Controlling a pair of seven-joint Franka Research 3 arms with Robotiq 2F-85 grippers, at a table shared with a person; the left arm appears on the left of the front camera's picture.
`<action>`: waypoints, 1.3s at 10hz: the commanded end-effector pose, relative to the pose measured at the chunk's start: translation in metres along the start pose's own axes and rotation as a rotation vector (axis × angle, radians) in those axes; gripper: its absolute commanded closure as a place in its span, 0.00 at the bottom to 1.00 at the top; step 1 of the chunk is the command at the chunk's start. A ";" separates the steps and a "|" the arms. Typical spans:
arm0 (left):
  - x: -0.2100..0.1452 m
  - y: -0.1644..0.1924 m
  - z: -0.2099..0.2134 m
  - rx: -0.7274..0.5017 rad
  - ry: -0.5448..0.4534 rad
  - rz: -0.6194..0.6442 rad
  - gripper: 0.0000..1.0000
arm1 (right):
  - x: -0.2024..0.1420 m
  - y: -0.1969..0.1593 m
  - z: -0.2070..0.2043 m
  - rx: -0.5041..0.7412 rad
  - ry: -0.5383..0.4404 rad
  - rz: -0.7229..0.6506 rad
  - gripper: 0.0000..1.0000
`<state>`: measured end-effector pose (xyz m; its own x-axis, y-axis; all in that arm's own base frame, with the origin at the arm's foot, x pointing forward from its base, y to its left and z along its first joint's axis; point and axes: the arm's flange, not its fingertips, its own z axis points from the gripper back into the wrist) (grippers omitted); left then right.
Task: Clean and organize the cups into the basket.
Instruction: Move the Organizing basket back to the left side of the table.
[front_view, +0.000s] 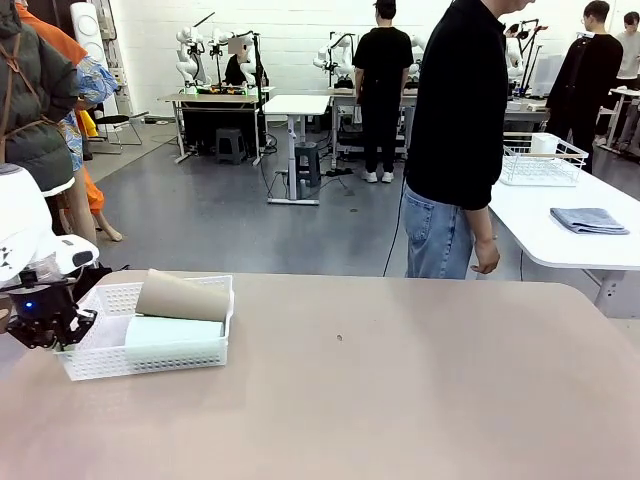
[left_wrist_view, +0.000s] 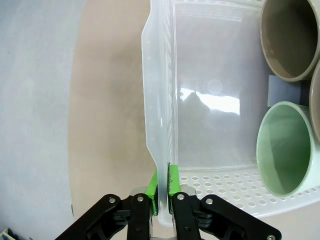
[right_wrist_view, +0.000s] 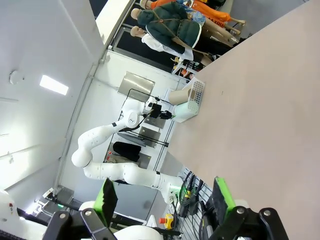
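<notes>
I am pinching the basket's (left_wrist_view: 159, 125) thin side wall with my left claw (left_wrist_view: 162, 197), the green pads clamped tight on the plastic rim at the basket's near-left corner. That wall looks light and flexible, so I am judging it could bow or slip if pulled hard; gripping low on the solid rim near a corner seems the safest hold. Just beyond the pads, the mint green cup (left_wrist_view: 286, 148) and the tan-brown cup (left_wrist_view: 290, 37) are lying on their sides inside the basket, mouths toward me; both look like smooth, light plastic that could roll. My right claw (right_wrist_view: 162, 200) is hanging wide apart, holding nothing, well clear. Farther off, a person (front_view: 460, 140) is standing at the far edge.
</notes>
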<state>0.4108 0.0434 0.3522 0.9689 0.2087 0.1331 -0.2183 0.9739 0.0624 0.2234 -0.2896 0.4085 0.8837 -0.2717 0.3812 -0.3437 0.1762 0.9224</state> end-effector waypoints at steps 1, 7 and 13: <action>-0.010 0.012 0.005 0.054 -0.032 -0.033 0.94 | -0.001 0.001 -0.003 -0.009 -0.004 -0.013 0.00; 0.019 -0.007 0.024 0.178 -0.079 -0.165 0.94 | -0.001 0.001 -0.003 -0.009 -0.004 -0.013 0.00; 0.054 -0.032 0.018 0.154 -0.046 -0.203 0.62 | -0.001 0.001 -0.003 -0.009 -0.004 -0.013 0.00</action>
<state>0.4599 0.0276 0.3816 0.9866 0.0037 0.1629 -0.0419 0.9719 0.2318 0.2234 -0.2896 0.4086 0.8837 -0.2717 0.3812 -0.3437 0.1763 0.9224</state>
